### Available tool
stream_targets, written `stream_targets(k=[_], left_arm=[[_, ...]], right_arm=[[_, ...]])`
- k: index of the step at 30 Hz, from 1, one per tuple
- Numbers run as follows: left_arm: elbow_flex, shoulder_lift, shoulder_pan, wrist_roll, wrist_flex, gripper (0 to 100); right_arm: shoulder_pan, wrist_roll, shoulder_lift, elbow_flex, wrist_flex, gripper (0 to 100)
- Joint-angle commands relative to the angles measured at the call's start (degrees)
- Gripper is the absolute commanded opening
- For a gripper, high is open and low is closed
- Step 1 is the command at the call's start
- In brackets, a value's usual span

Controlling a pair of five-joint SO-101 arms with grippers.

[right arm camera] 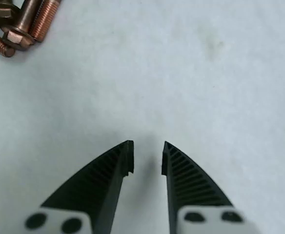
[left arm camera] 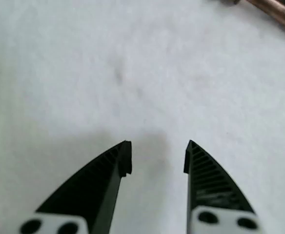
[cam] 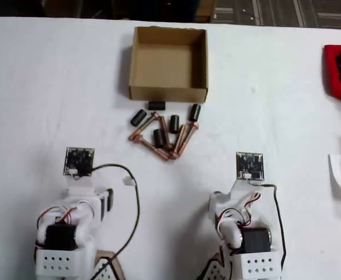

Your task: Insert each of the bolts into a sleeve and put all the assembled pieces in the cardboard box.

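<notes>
High view sets the cardboard box (cam: 168, 93) near the table's (cam: 42, 87) far edge, bolts (cam: 149, 146) and sleeves (cam: 174, 123) loose before it; wrist views add the left gripper (left arm camera: 157, 157) parted, the right gripper (right arm camera: 147, 157) narrower, both empty above open tabletop.

Bright even light, white table (cam: 42, 87), soft shadow beside cardboard box (cam: 168, 93), faint shadow under left gripper (left arm camera: 157, 158)

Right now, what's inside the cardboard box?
Inside the cardboard box I see bare brown floor, nothing else. The bolts and sleeves lie on the table in front of it. Its near wall may cover a thin strip of floor.
</notes>
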Motion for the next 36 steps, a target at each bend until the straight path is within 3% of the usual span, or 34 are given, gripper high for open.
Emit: stream_targets(k=[1,21,30,36], left_arm=[[1.19,-1.32,-0.44,0.44,0.18,20],[1.19,-1.32,-0.44,0.44,0.18,20],[1.19,-1.32,-0.44,0.44,0.18,20],[1.19,-1.32,-0.44,0.44,0.18,20]], right_arm=[[0.4,-0.44,-0.57,0.62,0.13,9.2],[0.22,-0.44,-0.66,0.62,-0.48,9.4],[0.4,-0.62,-0.57,0.62,-17.19,9.4],[2.15,-0.35,-0.66,0.62,-22.9,9.5]])
